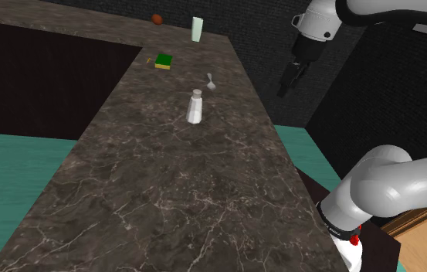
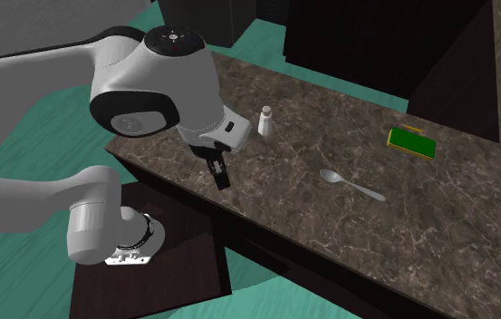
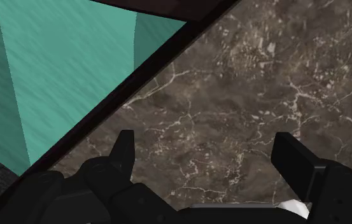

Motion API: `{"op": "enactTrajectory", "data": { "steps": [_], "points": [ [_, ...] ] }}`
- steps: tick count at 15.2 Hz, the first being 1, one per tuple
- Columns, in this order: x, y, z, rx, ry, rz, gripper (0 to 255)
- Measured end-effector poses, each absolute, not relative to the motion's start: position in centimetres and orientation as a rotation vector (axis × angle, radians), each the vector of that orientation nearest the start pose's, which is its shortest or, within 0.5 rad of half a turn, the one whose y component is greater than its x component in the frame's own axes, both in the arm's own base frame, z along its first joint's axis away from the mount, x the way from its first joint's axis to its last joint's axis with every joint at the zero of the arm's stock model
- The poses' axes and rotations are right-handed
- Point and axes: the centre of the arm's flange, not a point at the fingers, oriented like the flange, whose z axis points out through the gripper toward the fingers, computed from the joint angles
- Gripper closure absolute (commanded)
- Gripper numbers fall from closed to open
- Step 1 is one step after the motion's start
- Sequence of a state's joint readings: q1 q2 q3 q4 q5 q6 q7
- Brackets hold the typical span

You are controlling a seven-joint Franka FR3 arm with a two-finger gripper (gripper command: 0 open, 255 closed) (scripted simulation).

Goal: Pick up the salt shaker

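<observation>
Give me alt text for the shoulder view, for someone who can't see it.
A white salt shaker stands upright on a long dark marbled counter, with the black gripper hanging in the air to its right, apart from it. Farther back are a spoon, a green sponge and a pale tall container.

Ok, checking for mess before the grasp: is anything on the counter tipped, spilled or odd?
Nothing stands out. The salt shaker stands upright on the counter, nothing spilled around it; the spoon and sponge lie flat nearby. The gripper hangs open, apart from it.
</observation>
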State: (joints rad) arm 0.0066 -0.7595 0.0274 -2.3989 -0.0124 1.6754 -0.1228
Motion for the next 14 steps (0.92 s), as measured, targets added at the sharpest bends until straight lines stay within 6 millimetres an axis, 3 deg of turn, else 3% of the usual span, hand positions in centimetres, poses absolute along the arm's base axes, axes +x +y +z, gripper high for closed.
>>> {"op": "enactTrajectory", "data": {
  "steps": [4, 14],
  "points": [
    [34.0, 3.0, 56.9, -3.153, -0.236, -0.049, 0],
    [42.8, 12.1, 55.8, -3.095, -0.218, -0.023, 0]
  ]
}}
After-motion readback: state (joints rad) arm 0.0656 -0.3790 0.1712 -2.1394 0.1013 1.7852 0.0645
